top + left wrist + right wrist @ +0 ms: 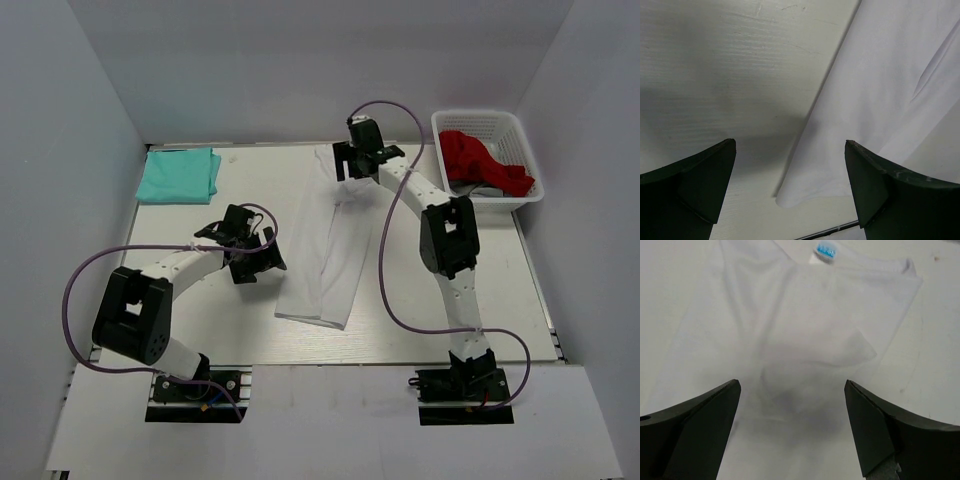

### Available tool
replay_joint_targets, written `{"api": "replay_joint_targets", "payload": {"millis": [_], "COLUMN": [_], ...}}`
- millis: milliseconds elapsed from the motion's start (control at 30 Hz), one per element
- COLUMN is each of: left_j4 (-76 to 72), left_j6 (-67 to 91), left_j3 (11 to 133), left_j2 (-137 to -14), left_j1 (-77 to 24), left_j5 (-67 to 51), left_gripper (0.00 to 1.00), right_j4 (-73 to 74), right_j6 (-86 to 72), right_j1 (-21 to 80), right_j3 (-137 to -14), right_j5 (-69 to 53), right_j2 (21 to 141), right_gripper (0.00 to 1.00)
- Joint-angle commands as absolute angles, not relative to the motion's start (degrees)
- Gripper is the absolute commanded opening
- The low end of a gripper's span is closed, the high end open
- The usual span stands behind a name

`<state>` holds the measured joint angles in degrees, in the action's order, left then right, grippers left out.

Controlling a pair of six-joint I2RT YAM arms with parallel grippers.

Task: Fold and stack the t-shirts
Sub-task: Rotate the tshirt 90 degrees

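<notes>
— Hovering over a long white t-shirt (325, 250) at centre frame, folded into a narrow strip running from upper middle toward lower middle of the table (240, 315). Left gripper (262, 258) just beside the strip's left edge, near the lower hem, jaws wide apart, holding nothing. Right gripper (348, 168) above the collar end at upper middle, jaws likewise spread and empty.

— And the other shirt?

— Folded already, by the look of it: mint-teal t-shirt (178, 176) in the upper left corner, well apart from both arms. Red cloth (480, 158) heaped in a white basket (478, 114) at upper right.

— Risks from here?

— Several. Thin cloth in layers: easy to pinch only the top layer at the collar, letting the fold fall open on the lift. Easy, too, to close mostly on bare table at the left, judging from the left wrist view, with only the hem corner between the jaws. Uneven lifting of the two ends likely to skew the strip or drag it sideways. Label (824, 251) end and hem end needing to meet squarely; otherwise a lopsided bundle, awkward to stack with the teal one.
</notes>
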<state>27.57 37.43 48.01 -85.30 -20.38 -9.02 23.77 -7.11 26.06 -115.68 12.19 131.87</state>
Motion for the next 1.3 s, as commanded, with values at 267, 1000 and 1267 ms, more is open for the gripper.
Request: {"api": "replay_joint_targets", "payload": {"millis": [267, 1000, 1267], "left_j4": [26.46, 26.98, 29.96], "left_j6": [36.47, 36.47, 36.47], "left_j3": [49.13, 47.46, 47.46], "left_j2": [-84.64, -82.44, -81.83], "left_j1": [-20.57, -20.57, -20.57], "left_j5": [-7.3, -5.54, -5.54], "left_gripper": [1.0, 1.0, 1.0], "right_j4": [21.62, 23.65, 12.14], "right_j6": [-4.93, -14.58, -19.08], "right_j1": [31.64, 31.55, 31.55], "right_j3": [-126.56, -108.12, -92.99], "right_j5": [29.77, 39.2, 30.17], "right_j2": [140.36, 129.74, 119.98], "right_gripper": [0.9, 0.9, 0.9]}}
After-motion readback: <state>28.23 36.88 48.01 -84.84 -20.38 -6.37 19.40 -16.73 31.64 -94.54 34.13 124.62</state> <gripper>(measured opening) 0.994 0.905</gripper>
